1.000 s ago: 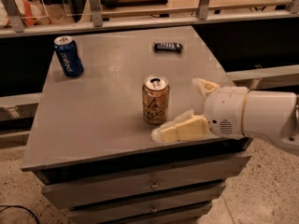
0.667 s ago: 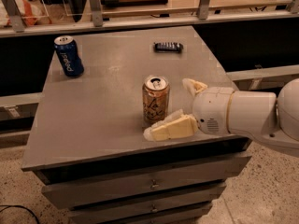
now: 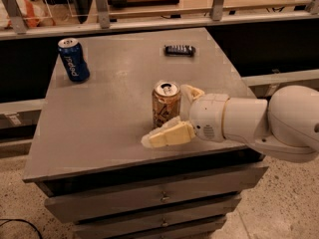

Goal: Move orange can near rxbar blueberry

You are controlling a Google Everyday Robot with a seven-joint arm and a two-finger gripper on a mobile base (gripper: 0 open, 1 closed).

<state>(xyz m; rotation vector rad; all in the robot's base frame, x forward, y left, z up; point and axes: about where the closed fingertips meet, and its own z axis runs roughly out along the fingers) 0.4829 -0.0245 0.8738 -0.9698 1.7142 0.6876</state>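
The orange can point(image 3: 166, 102) stands upright near the middle front of the grey table point(image 3: 109, 113); it is pale orange-tan with a silver top. My gripper point(image 3: 167, 115) comes in from the right and is open. One cream finger point(image 3: 168, 134) lies in front of the can and the other finger point(image 3: 191, 91) is just behind its right side, so the can stands between them. The rxbar blueberry point(image 3: 179, 50), a small dark flat bar, lies at the far edge of the table, well behind the can.
A blue Pepsi can point(image 3: 73, 59) stands upright at the table's far left. The table is a drawer cabinet with its front edge point(image 3: 134, 166) close below the gripper. A railing and shelf point(image 3: 149, 19) run behind it.
My gripper and arm have moved left toward the orange can, so the fingers now straddle it. The can, the bar and the Pepsi can have not moved.
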